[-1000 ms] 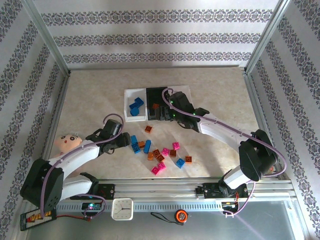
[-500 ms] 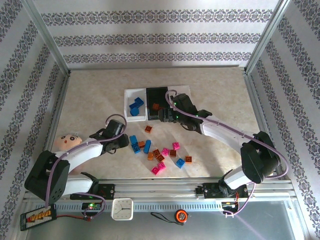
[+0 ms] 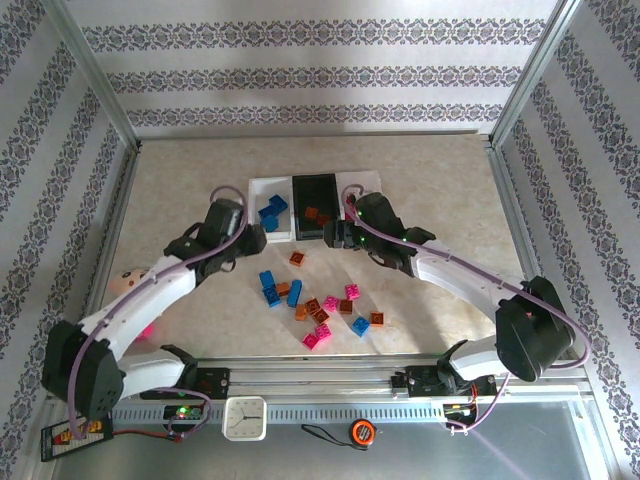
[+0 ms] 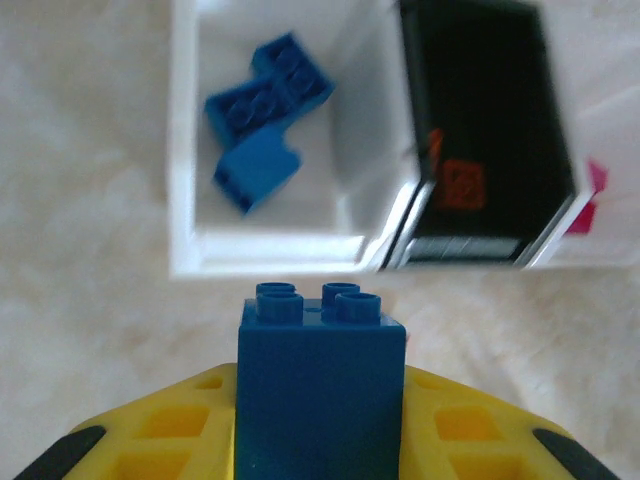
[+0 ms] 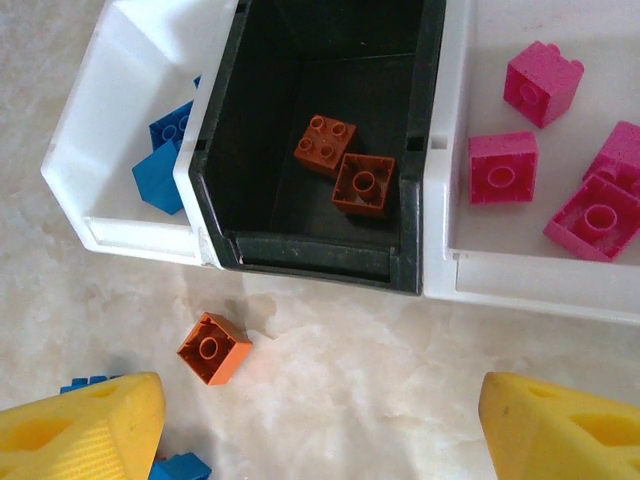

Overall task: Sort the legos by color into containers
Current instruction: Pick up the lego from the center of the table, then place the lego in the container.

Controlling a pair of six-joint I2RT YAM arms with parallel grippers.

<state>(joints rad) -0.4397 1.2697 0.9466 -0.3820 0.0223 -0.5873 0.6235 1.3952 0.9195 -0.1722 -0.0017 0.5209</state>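
My left claw [image 3: 244, 238] is clamped on a small blue studded plastic brick [image 4: 320, 385]. The yellow fingers [image 4: 160, 440] press its two flat side walls, and the studs point forward, away from my wrist. Just ahead of those studs is the near wall of the left-hand white rectangular plastic bin [image 4: 270, 250], where three more blue bricks [image 4: 262, 110] already lie. The brick I carry has not yet crossed that rim.

I judge this piece light, rigid and slick. It won't deform, but it could twist out if pinched on a corner or across the studs, so the flat sides are the right place to hold it.

My right claw [image 5: 320, 435] hangs wide open and empty, low over the marbled beige tabletop [image 5: 360, 340]. A loose orange-brown square brick [image 5: 213, 348] sits on the table between its fingers and the black middle bin [image 5: 212, 170]. That bin holds two orange-brown bricks [image 5: 345, 168]. Joined to its right side is the second white bin [image 5: 445, 150], with several pink bricks [image 5: 502, 170] inside.

Further out, the unsorted scatter of blue, orange-brown and pink bricks [image 3: 320, 305] lies on the table, between the bins and my bases.
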